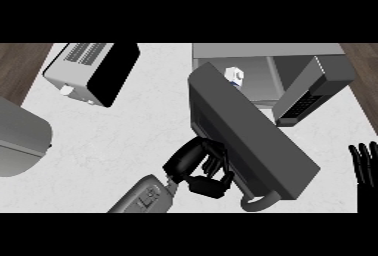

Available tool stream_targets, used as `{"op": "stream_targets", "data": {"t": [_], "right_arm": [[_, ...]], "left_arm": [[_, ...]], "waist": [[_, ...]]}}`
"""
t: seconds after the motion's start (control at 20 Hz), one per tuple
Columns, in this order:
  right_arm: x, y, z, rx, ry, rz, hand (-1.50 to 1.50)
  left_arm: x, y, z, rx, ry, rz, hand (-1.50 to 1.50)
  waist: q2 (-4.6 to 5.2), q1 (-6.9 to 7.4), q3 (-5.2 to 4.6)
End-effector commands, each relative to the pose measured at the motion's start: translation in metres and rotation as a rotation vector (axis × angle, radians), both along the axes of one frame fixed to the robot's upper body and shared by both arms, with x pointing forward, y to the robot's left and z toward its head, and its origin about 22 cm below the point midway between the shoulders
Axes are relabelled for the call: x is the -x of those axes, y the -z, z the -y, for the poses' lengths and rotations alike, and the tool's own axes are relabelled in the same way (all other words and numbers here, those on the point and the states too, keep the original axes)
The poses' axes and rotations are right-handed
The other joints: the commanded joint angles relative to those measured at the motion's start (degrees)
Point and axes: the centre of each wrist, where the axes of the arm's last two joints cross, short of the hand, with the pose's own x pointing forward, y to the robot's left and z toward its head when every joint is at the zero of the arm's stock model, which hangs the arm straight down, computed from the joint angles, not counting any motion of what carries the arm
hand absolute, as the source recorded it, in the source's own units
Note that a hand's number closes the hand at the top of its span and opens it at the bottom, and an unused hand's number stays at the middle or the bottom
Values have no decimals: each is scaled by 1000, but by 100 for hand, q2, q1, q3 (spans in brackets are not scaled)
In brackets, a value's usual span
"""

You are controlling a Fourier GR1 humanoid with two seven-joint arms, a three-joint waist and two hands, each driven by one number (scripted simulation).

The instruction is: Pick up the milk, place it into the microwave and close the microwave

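Head view: small white milk carton [235,75] sits inside the grey boxy microwave [295,67]; its dark grey door [247,135] is swung wide open. My left robot hand [198,167] has fingers curled against the door's outer face. Right robot hand [363,159] rests spread at the right edge of the white bench [118,145]. Risk: fingers slip off the slanted door, leaving it ajar.
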Motion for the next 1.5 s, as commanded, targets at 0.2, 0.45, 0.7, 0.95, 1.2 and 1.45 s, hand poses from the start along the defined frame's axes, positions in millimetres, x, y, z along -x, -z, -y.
{"op": "stream_targets", "data": {"t": [0.2, 0.45, 0.7, 0.95, 1.2, 1.45], "right_arm": [[-11, -41, -5, -24, -144, 49, -150], [-24, -68, 0, 0, -256, 85, -150], [-36, -84, -12, 12, -348, 126, -150], [-42, -98, -19, 25, -419, 147, -150], [-46, -117, -17, 50, -433, 186, -150], [-51, -123, -21, 39, -491, 181, -150]], "left_arm": [[1, 13, 39, -135, 32, -93, 150], [-10, 6, 42, -55, -15, -124, -150], [-23, -21, 53, 73, -25, -69, 150], [-39, -44, 58, 172, -38, -32, 150], [-53, -53, 61, 185, -80, -27, 150], [-69, -73, 65, 204, -122, -5, 150]], "waist": [[70, -366, -9], [139, -659, -19], [202, -914, -26], [282, -1223, -27], [313, -1504, -24], [403, -1726, -13]]}}
